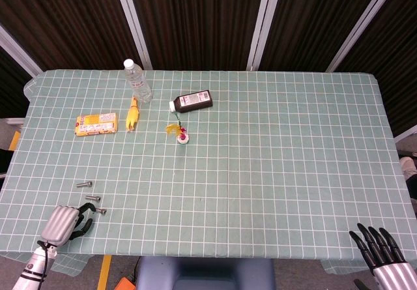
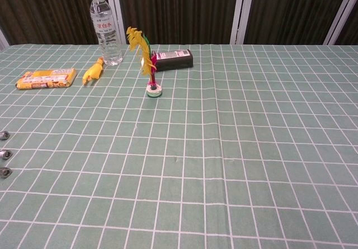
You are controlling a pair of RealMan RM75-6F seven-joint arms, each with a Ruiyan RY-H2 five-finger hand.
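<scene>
My left hand point(image 1: 62, 222) lies at the near left corner of the green checked table point(image 1: 260, 173), its fingers curled in and holding nothing. Three small metal bolts point(image 1: 94, 198) lie just ahead of it, and the nearest bolt point(image 1: 100, 210) sits beside its fingertips. In the chest view the same bolts point(image 2: 4, 154) show at the left edge. My right hand point(image 1: 379, 256) is off the table's near right corner, with its fingers straight and spread and nothing in it. Neither hand shows in the chest view.
At the far left stand a water bottle point(image 1: 137, 80), a yellow toy chicken point(image 1: 133, 115), a yellow snack pack point(image 1: 96, 124), a dark bottle on its side and a feathered shuttlecock point(image 2: 149, 64) upright on its base.
</scene>
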